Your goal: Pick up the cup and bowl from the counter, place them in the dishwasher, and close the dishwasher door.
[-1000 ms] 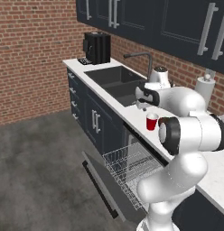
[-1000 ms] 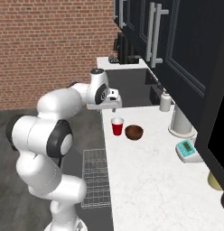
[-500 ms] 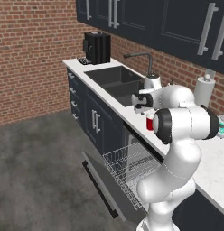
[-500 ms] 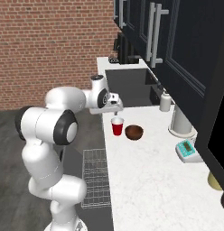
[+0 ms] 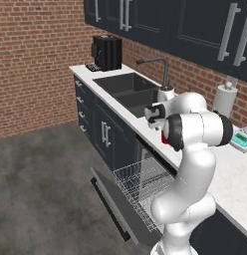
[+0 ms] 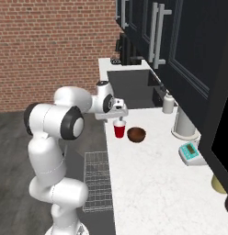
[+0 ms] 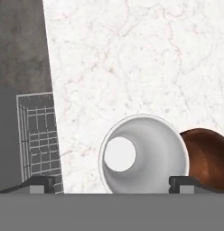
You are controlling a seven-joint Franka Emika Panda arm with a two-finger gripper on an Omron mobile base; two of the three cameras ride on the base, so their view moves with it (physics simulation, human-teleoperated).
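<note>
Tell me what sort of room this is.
A rendered home kitchen, by the look of it: a sink sunk into the white counter, a pulled-out dishwasher rack below it, and dark wall cabinets above.

A black coffee machine point(image 5: 107, 52) stands by the brick wall point(image 5: 31, 60), beyond the sink point(image 5: 126, 88) and its faucet point(image 5: 158, 68). A white paper-towel roll point(image 6: 184, 122) stands near a small scale point(image 6: 191, 152).

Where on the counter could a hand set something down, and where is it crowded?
Free: the counter between the bowl and the scale, and nearer the camera. Crowded: by the sink, where the open gripper hangs over the cup, bowl beside it.
</note>
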